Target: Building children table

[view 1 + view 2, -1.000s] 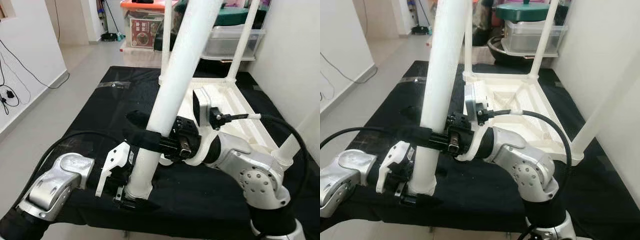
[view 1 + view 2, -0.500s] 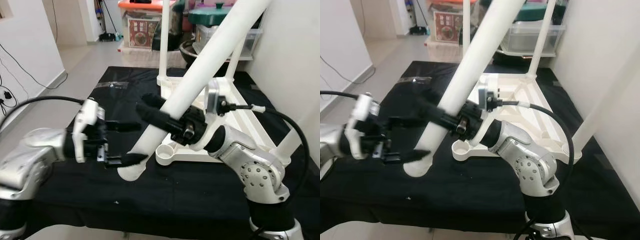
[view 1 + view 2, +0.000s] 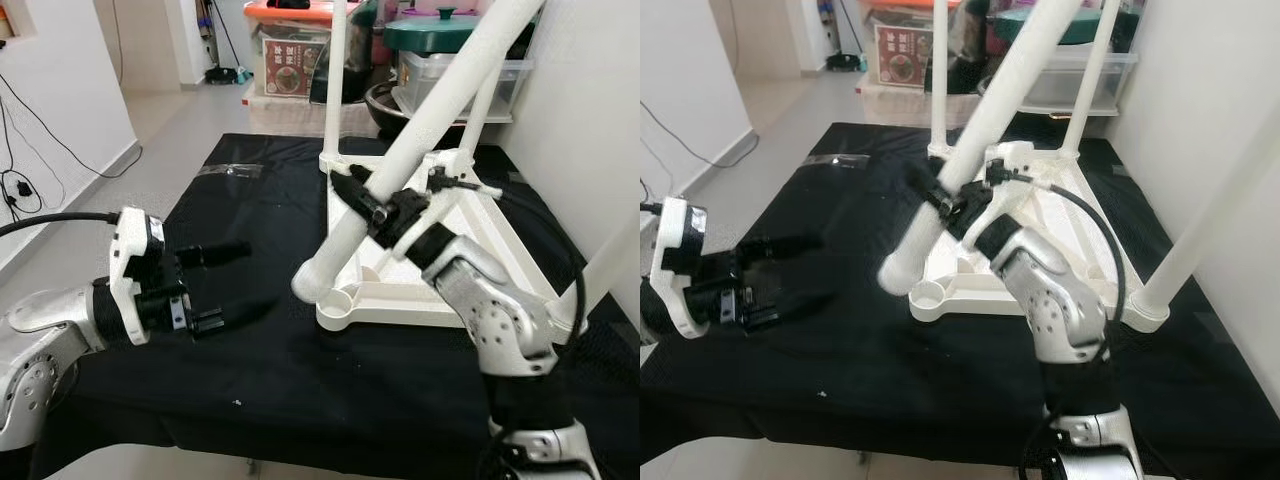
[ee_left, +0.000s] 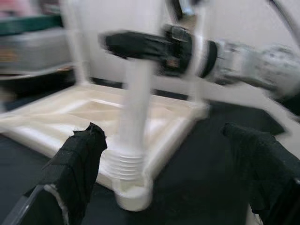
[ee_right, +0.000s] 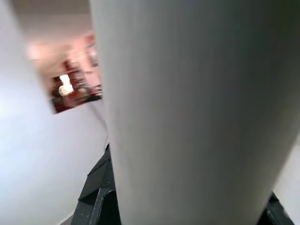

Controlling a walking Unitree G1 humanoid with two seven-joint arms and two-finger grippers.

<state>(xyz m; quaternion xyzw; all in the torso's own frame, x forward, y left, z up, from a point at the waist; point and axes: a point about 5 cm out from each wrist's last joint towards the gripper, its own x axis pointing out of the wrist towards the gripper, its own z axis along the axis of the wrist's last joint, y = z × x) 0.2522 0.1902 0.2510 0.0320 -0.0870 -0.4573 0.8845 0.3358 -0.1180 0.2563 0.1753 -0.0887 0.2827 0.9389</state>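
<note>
**Seating the last leg**

Holding the white leg [image 3: 400, 185] clamped in the right gripper [image 3: 372, 205], tilted, its threaded end just above the empty corner socket [image 3: 341, 297] of the upturned tabletop [image 3: 460, 215]. Left gripper [image 3: 215, 287] spread, empty, off to the side. Bring the leg upright, centre it over the socket, then twist in

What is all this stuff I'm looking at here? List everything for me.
Tabletop: one, white, upside down on the black cloth.
Fitted legs: three, white, upright in its corners.
Loose leg: one, white, tilted, lower end above the empty near-left socket.
Cloth: one, black, spread over a raised table.
Storage boxes: several, clear with orange lid and others, behind the cloth.
Pot: one, green lid, on the boxes.
Cables: black, along the left wall.
Right tool: shut on the loose leg.
Left tool: open, hovering over the cloth.
</note>
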